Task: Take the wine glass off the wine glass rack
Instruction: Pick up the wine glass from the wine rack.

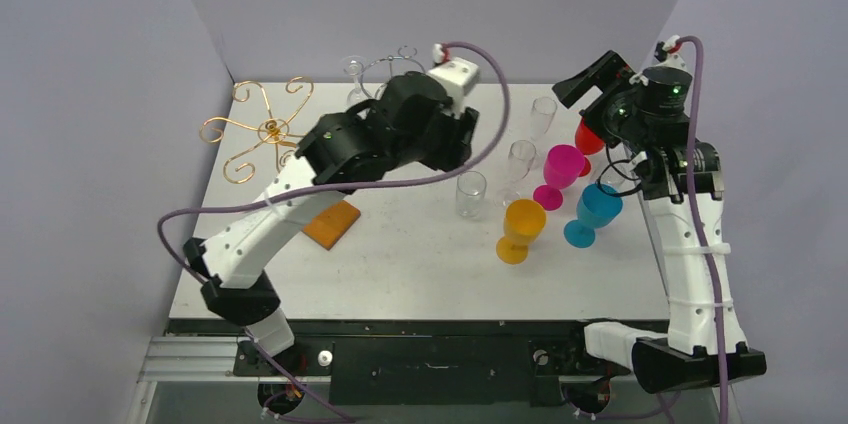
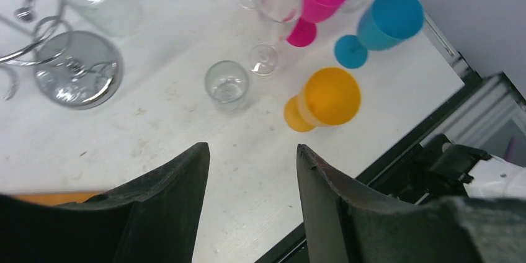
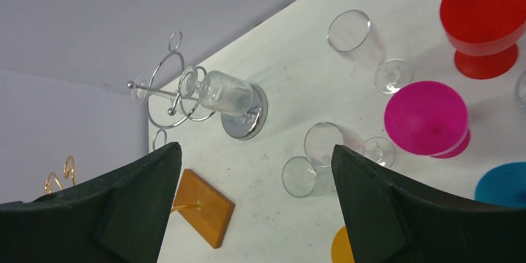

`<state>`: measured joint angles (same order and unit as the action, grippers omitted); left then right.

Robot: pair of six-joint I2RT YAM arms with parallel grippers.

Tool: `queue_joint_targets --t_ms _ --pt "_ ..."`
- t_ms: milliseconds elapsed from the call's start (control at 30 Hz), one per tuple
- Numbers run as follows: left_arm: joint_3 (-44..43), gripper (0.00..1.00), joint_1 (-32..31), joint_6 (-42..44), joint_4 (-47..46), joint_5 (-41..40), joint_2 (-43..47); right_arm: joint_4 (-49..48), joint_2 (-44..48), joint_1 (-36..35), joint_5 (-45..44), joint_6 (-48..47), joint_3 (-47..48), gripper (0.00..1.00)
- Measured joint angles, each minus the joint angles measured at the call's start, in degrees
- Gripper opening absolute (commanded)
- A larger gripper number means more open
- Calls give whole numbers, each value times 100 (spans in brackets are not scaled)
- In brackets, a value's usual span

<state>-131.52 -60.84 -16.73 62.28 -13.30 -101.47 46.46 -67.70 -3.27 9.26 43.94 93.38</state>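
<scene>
The wine glass is hanging on the chrome wine glass rack at about 12 o'clock on the table, with its ribbed bowl lying over the rack's round base. The left gripper is hovering near it with its fingers partly apart and nothing between them. The right gripper is waiting at about 2 o'clock, spread wide and also carrying nothing. The main risk is that the left fingers are not lining up with the glass, which is sitting off at 11 o'clock in the left wrist view. A reach from here would likely be striking the wire loops or shoving the light rack over. Pulling straight up would probably be dragging the rack along, since the foot seems to be caught in the loops and needs sliding out sideways. The ribbed bowl may also be slipping in a partial grip. The clear tumbler and the yellow goblet, standing toward 3 o'clock of the rack, are exposing themselves to a swinging forearm. The right wrist camera is showing how the glass is hanging. In the top view the left arm is covering much of the rack, and the left wrist camera is catching only the bowl's edge and the base.
</scene>
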Motion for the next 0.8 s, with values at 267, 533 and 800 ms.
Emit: queue_joint_targets --t_ms 267,533,800 --pt "1897 51 1250 -409 -654 -168 1845 -743 -708 -1158 -138 503 -201 76" --pt "2758 52 1696 -627 -1078 -240 2920 -1539 -1504 -2065 -505 1104 -308 66" --pt "3228 54 1832 -710 -1198 -299 3536 -2232 -2430 -2524 -914 1679 -232 50"
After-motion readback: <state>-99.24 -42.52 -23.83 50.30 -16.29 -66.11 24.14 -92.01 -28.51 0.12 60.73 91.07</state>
